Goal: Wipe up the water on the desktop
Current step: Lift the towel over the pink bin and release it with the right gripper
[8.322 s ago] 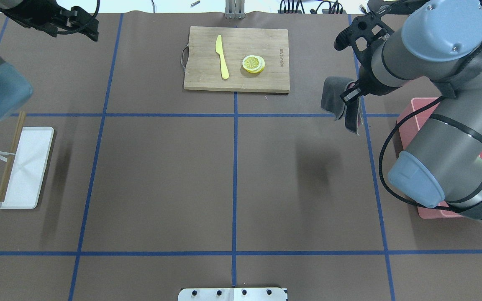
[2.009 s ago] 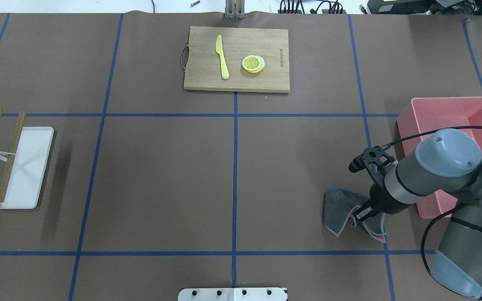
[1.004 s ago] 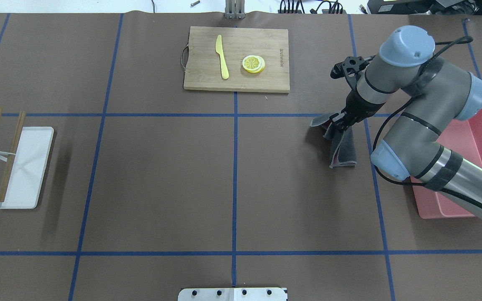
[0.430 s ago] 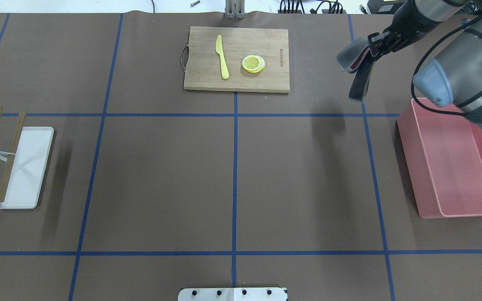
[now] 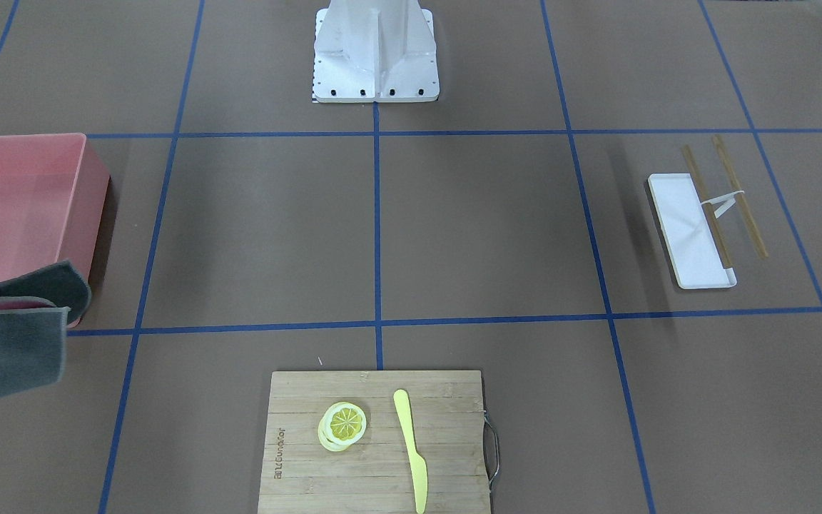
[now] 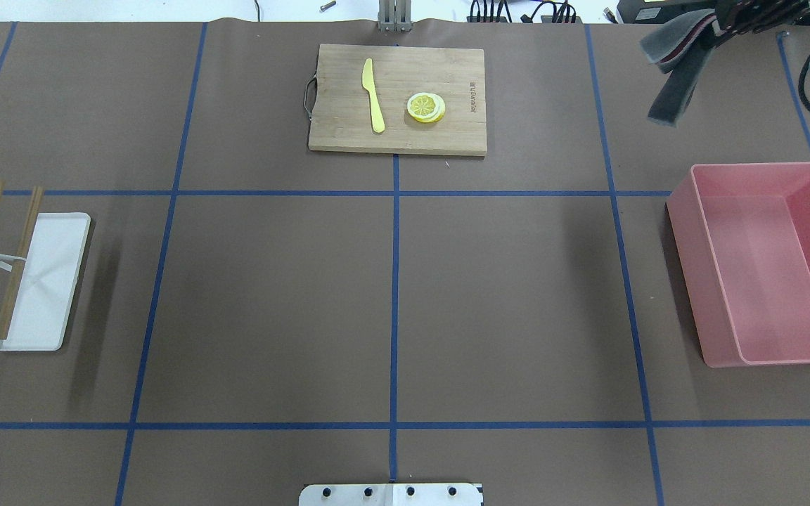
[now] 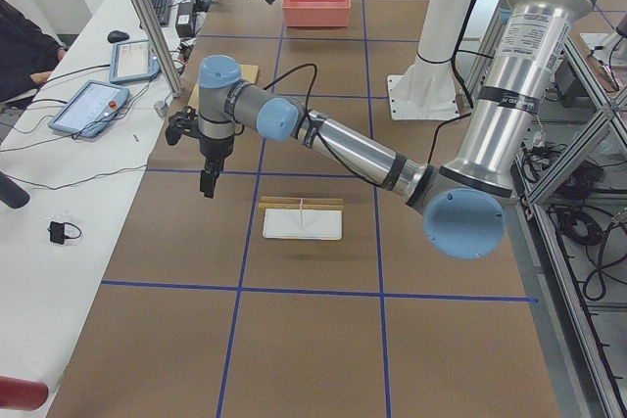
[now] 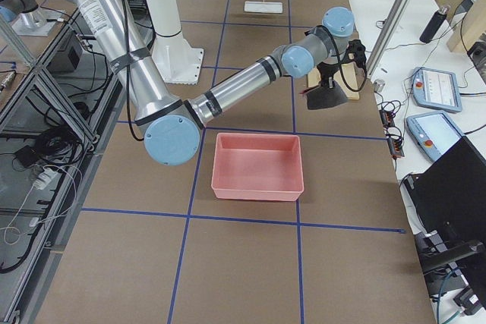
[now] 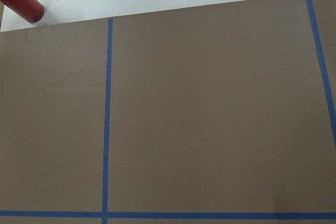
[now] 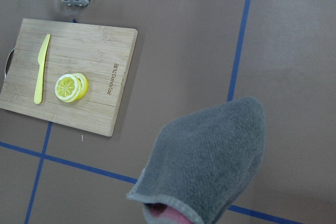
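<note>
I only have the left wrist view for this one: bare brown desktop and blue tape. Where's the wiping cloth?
Observer: The grey cloth hangs pinched in the right claw, over the far right corner of the desktop.
Reviewer: Is it touching the surface?
Observer: No, the right wrist view shows it dangling well above the desktop.
Reviewer: What's nearest it?
Observer: An empty pink bin, on the desktop nearer the robot than the cloth.

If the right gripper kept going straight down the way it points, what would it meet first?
The grey cloth held in the right gripper hangs below it, so the cloth would probably land first, on bare desktop to the right of the cutting board. Its height above the table is unclear.
</note>
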`<state>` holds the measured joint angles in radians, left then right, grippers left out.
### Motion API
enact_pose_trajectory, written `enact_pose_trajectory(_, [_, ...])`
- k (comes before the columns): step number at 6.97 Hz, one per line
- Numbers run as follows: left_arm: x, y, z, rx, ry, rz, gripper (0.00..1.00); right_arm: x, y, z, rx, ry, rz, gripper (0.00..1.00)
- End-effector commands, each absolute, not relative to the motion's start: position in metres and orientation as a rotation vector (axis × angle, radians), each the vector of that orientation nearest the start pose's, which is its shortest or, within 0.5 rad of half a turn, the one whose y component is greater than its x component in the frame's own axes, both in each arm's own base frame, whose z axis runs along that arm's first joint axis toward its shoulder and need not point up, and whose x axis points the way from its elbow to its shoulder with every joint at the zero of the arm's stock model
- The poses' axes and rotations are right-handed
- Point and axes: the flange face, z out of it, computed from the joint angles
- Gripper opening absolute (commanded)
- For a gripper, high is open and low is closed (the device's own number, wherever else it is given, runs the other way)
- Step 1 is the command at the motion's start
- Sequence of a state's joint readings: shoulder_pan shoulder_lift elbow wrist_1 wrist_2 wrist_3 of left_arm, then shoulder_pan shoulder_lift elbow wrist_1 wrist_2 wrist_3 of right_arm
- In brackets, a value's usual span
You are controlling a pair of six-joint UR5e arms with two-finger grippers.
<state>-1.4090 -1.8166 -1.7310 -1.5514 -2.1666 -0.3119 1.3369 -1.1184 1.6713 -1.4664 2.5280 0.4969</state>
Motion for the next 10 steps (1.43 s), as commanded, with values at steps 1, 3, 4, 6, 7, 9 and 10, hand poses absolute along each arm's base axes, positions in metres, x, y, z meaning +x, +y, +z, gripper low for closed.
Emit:
enact_pose_trajectory(1, [-0.008,-0.562,0.506,0.178,0.683,0.007,0.98,-0.057,-0.592,0.382,0.212,-1.076,-0.074,0.00])
enact_pose_trajectory(3, [-0.009,-0.550,0.525,0.158,0.679,0.024,0.98,-0.076,-0.536,0.427,0.133,-1.057,-0.103,0.00])
enact_pose_trajectory(4, [-0.009,-0.547,0.529,0.154,0.678,0.022,0.98,-0.078,-0.508,0.433,0.107,-1.051,-0.108,0.00])
enact_pose_trajectory(6, [-0.010,-0.545,0.532,0.149,0.678,0.021,0.98,-0.068,-0.466,0.441,0.080,-1.033,-0.090,0.00])
enact_pose_trajectory(7, [-0.009,-0.545,0.532,0.149,0.678,0.022,0.98,-0.065,-0.460,0.450,0.072,-1.016,-0.079,0.00])
enact_pose_trajectory(9, [-0.009,-0.546,0.531,0.150,0.678,0.023,0.98,-0.066,-0.452,0.472,0.055,-0.944,-0.058,0.00])
enact_pose_trajectory(10, [-0.009,-0.546,0.532,0.149,0.678,0.022,0.98,-0.064,-0.451,0.474,0.053,-0.940,-0.053,0.00])
